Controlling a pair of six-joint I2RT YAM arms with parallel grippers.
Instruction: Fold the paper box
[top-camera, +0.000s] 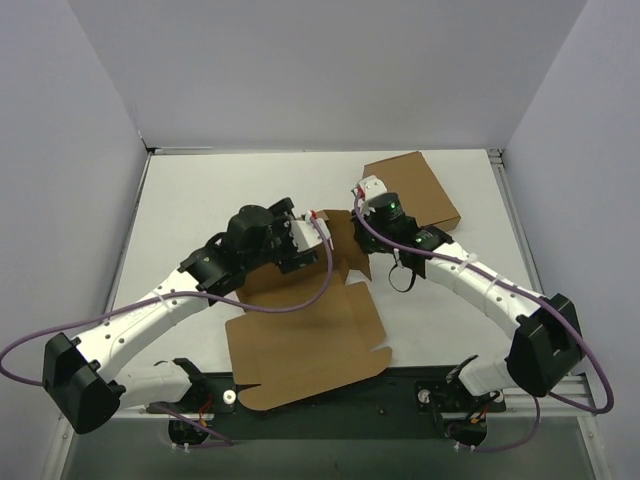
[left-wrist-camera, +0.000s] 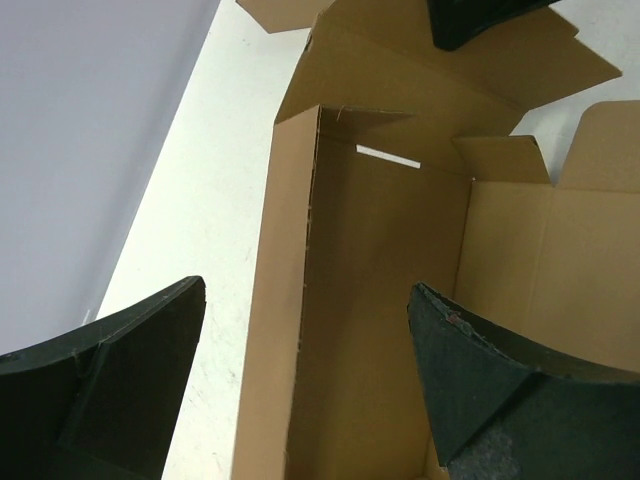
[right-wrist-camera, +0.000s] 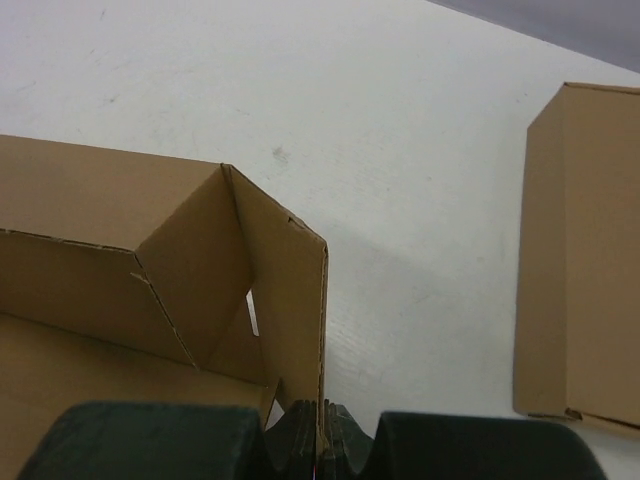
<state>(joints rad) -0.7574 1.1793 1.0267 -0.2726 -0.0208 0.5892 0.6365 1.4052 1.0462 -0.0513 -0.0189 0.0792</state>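
Right wrist: paper box (right-wrist-camera: 120, 230) inside gripper (right-wrist-camera: 322, 432)

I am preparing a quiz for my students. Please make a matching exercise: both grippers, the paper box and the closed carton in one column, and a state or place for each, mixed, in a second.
1 left gripper
2 right gripper
3 paper box
4 closed carton

A far right of the table
B shut on a raised wall
C open, astride a raised wall
D partly folded, large panel flat

Pairs: 1-C, 2-B, 3-D, 4-A
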